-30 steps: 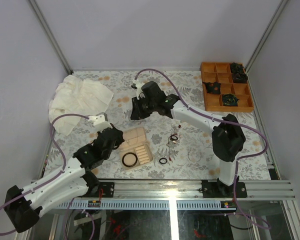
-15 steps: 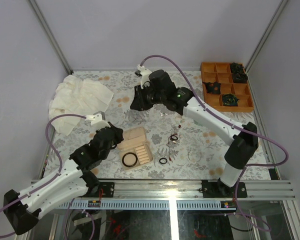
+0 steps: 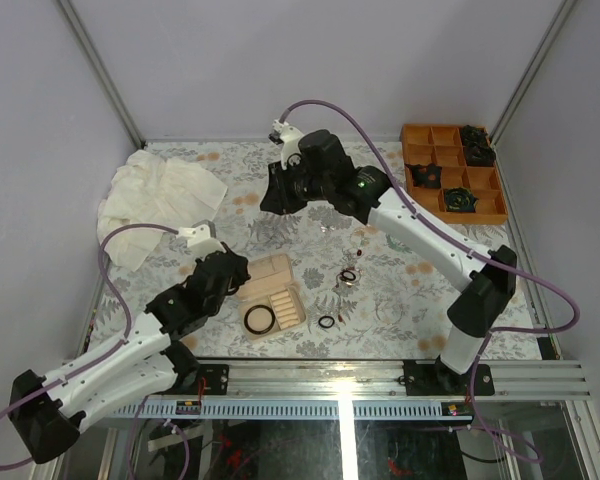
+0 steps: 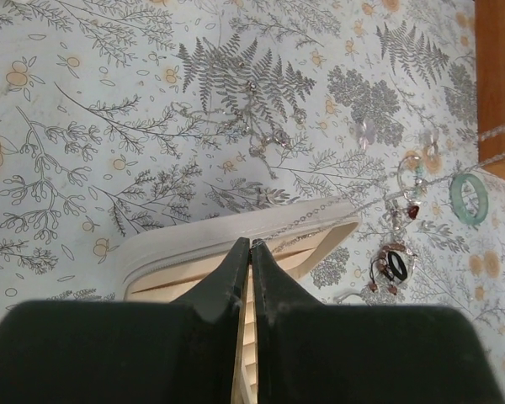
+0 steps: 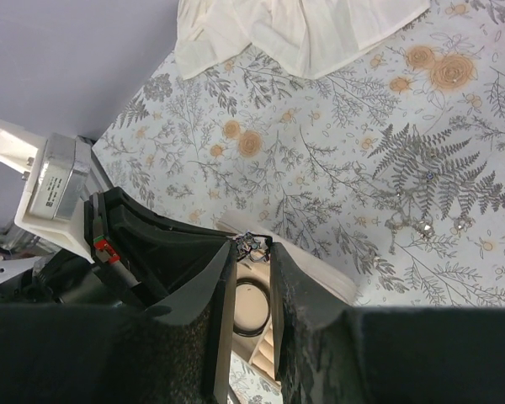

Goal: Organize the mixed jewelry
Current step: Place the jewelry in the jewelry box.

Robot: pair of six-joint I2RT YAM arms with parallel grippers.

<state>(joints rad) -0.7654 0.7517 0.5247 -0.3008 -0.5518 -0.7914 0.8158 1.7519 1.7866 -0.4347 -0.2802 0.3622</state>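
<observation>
Cloth [image 3: 160, 195], cream and crumpled, fills the far left corner of the floral table cover [image 3: 230, 165], well apart from the work. The right arm arches from its base over the middle of the table, above a small cluster of jewelry [image 3: 348, 275] made up of a black ring, thin hoops and red earrings. A smaller black ring [image 3: 326, 322] lies alone nearer the front edge. In the left wrist view, a pale green bangle [image 4: 470, 195] sits just beyond the cluster, and scattered silvery pieces [image 4: 261, 139] lie farther off on a fern print.

The orange tray [image 3: 412, 190] in the far right corner holds dark rosettes [image 3: 458, 200] in several compartments; the rest show bare orange. The beige ridged jewelry box [image 3: 280, 290] lies between the arms, with a large black ring [image 3: 259, 319] on its near left part.

The left gripper [image 4: 246, 246] hangs over the box's far edge, its jaws clenched, and a thin silvery chain [image 4: 337, 212] runs in a straight line from the very tips off to the right. The right gripper [image 5: 252, 252] is raised above the box and the left wrist, its jaws a little apart and pinching a small dark tangle [image 5: 252, 242] at the tips
</observation>
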